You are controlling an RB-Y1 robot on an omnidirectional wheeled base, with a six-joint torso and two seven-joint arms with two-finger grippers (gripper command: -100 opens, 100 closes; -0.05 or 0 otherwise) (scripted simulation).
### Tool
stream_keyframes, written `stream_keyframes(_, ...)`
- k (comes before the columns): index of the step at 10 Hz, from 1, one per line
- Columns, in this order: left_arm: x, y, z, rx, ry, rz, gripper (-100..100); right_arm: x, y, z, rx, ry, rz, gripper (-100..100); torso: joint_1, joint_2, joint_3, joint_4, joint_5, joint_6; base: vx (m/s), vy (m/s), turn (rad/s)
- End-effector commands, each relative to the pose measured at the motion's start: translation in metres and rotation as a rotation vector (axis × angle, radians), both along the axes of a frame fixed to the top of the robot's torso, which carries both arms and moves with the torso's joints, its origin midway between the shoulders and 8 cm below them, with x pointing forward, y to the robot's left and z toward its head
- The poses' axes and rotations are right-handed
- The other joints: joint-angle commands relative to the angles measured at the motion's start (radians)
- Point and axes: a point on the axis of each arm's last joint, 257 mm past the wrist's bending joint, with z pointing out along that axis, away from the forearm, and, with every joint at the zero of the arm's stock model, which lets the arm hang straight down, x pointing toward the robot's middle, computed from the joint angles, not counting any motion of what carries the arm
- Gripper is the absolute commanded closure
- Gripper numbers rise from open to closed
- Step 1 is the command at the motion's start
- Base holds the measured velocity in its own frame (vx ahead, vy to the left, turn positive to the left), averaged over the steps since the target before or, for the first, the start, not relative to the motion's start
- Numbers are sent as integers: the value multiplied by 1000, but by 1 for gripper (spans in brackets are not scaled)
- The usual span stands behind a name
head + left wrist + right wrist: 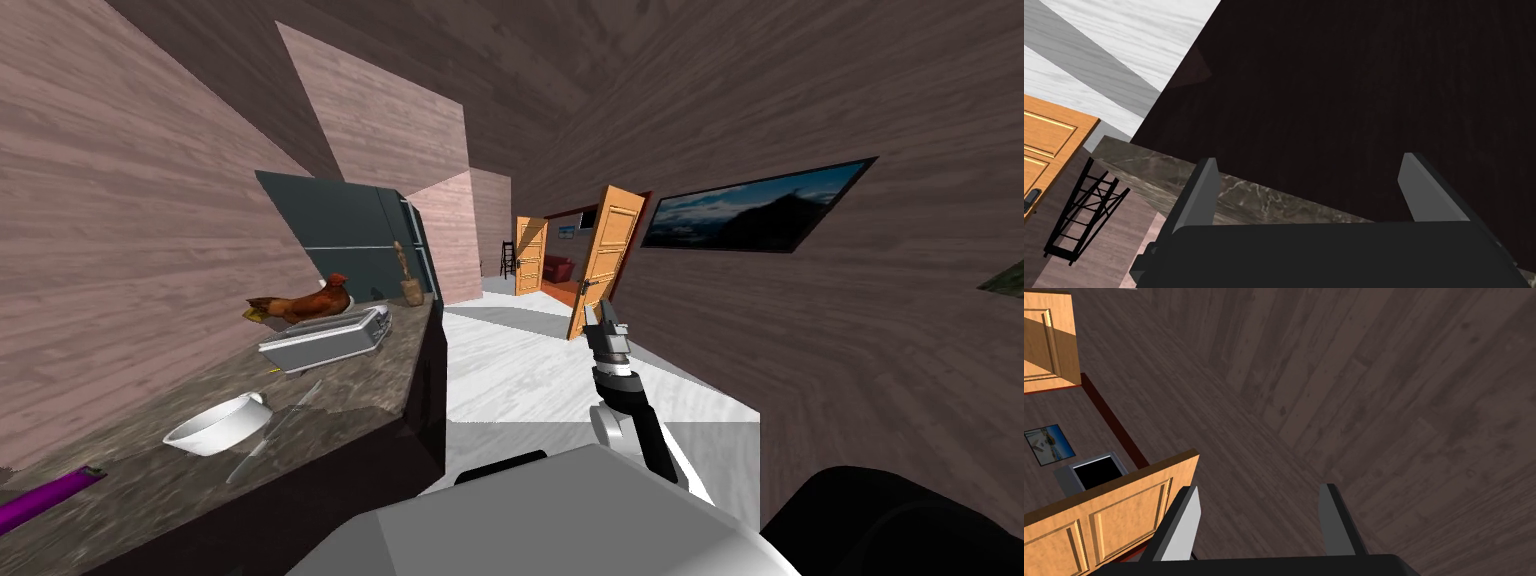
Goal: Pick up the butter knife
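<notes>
- Knife (264,440): thin, grey, lying flat on the brown marbled counter (140,470), lower left of the head view. No gripper is near it.
- White bowl (215,426) sits just left of the knife; I cannot tell whether they touch.
- Higher in the frame along the counter: grey toaster (325,340), with a brown hen figure (300,300) behind it. A purple object (50,497) lies at the left edge.
- Left gripper (1309,162): fingers spread wide, nothing between them, aimed at the counter's edge and a dark cabinet front (1349,75).
- Right gripper (606,312): centre of the head view, pointing up toward the orange door (612,255). Fingers parted about a third of the frame, empty.
</notes>
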Motion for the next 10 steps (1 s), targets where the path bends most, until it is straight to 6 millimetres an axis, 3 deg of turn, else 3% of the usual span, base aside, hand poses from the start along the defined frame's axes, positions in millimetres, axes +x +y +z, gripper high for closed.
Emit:
stream_keyframes(1,-6,21,3,40,39,3,-100,0,0,0,0,0,0,0,0,0,0,0,0,0,39,45,-141)
stream_keyframes(4,-15,65,11,126,106,16,-100,0,0,0,0,0,0,0,3,-2,-1,0,1,1,75,88,-224)
stream_keyframes(5,-15,65,11,126,106,16,-100,0,0,0,0,0,0,0,3,-3,-2,-1,1,1,69,73,-82)
stream_keyframes(10,-11,111,27,217,149,32,-100,0,0,0,0,0,0,0,4,-3,-2,-1,1,0,71,103,-162)
